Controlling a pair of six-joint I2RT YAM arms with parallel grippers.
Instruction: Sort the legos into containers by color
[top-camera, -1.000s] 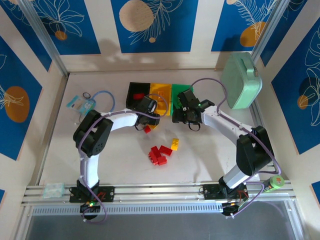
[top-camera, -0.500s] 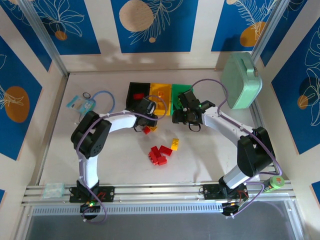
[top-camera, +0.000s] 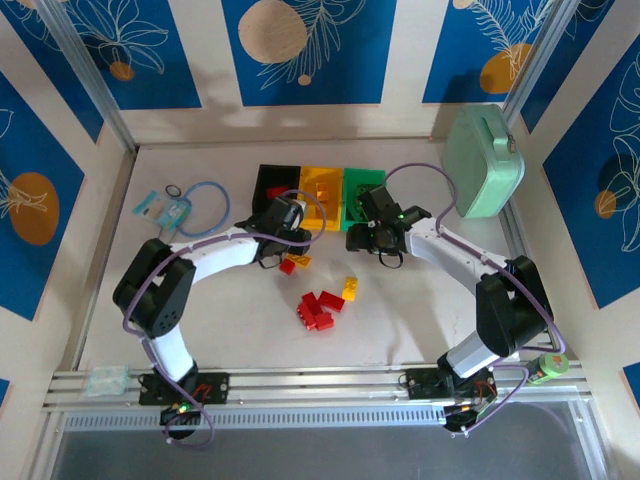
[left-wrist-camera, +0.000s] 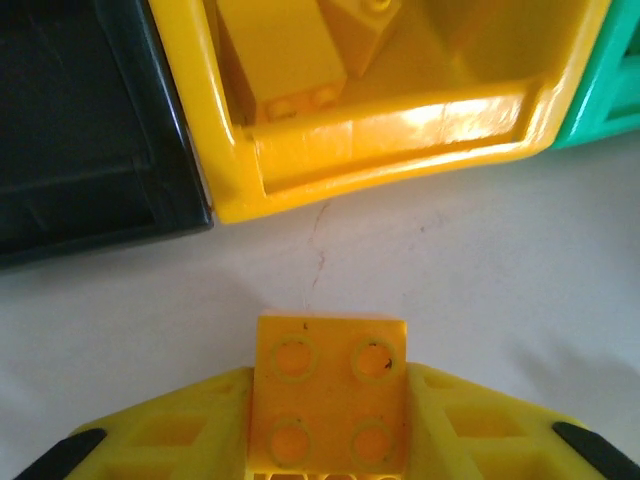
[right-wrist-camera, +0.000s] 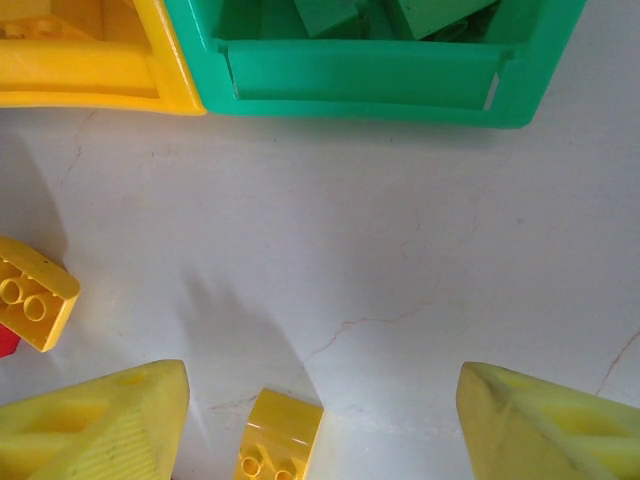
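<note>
Gripping one lego (left-wrist-camera: 330, 390) before three containers (top-camera: 322, 172)

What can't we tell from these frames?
- Top external: green bin contents, partly covered by the right arm.
- Left wrist: black bin contents, cut by the frame edges; yellow lego in the left gripper, lower end cut off.
- Right wrist: red lego, just a sliver at the left edge.

Robot lab booth: white table (top-camera: 420, 310) walled by blue leaf-print panels (top-camera: 330, 60), aluminium rail (top-camera: 320, 385) along its front.
</note>
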